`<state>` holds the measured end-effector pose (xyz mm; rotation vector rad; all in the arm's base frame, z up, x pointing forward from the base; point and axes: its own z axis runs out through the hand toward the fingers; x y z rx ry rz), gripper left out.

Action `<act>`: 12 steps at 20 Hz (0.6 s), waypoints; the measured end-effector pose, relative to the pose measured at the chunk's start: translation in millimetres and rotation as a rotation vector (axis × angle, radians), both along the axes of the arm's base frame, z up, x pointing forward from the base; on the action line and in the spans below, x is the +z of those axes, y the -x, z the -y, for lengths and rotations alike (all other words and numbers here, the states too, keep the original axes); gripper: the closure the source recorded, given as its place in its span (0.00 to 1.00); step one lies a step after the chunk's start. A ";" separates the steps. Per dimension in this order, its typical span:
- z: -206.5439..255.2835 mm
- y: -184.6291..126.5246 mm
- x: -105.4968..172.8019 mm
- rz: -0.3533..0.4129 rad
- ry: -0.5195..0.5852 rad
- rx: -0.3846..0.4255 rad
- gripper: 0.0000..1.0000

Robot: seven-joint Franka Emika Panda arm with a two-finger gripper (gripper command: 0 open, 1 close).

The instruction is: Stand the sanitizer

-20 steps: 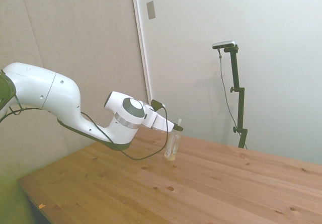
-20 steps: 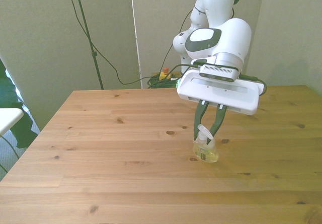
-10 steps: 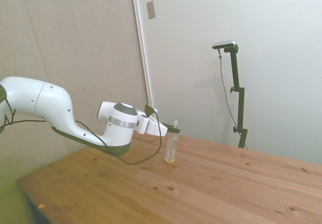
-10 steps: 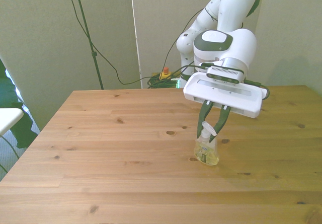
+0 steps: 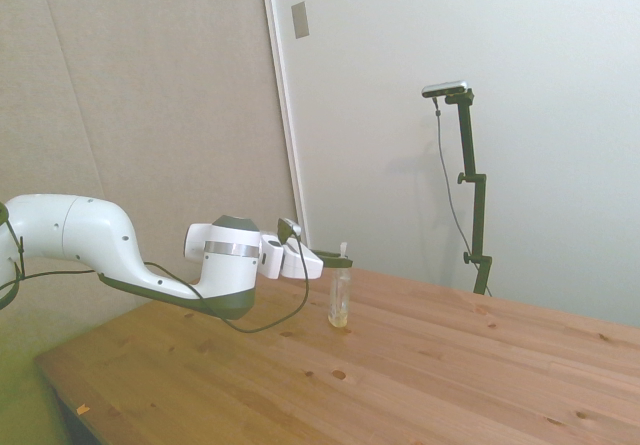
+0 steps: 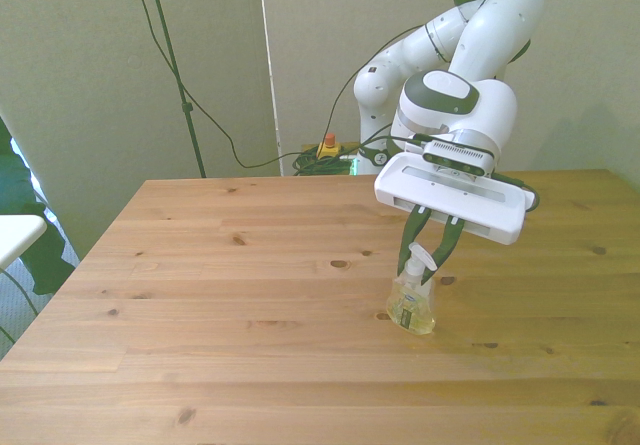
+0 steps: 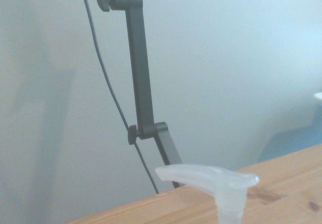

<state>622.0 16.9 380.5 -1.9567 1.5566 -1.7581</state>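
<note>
The sanitizer (image 6: 411, 303) is a small clear pump bottle with pale yellow liquid. It stands upright with its base on the wooden table (image 6: 230, 295), right of the table's middle in the front view. My gripper (image 6: 427, 257) reaches it from behind and is shut on its neck, just under the white pump head. In the side view the sanitizer (image 5: 340, 301) stands near the table's far edge, with the gripper (image 5: 342, 262) held level at its top. The wrist view shows the pump head (image 7: 209, 176), close up.
Bare wood lies all around the bottle in the side view's table (image 5: 450, 365). Behind the table's far edge, cables and a small red-topped object (image 6: 327, 143) are in view. A white surface (image 6: 15, 235) pokes in at the front view's left edge.
The wrist has swung a little nearer to level and the arm has dropped slightly lower. The bottle went from tilted to upright, and its base is now on the table.
</note>
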 end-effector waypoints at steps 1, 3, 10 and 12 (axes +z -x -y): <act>0.3 0.2 0.0 0.000 -0.001 0.000 0.00; 0.4 0.4 0.1 0.000 -0.002 0.000 0.00; -5.7 5.3 -3.6 -0.008 -0.007 0.005 0.00; -12.4 8.3 -3.7 -0.009 -0.007 0.013 0.00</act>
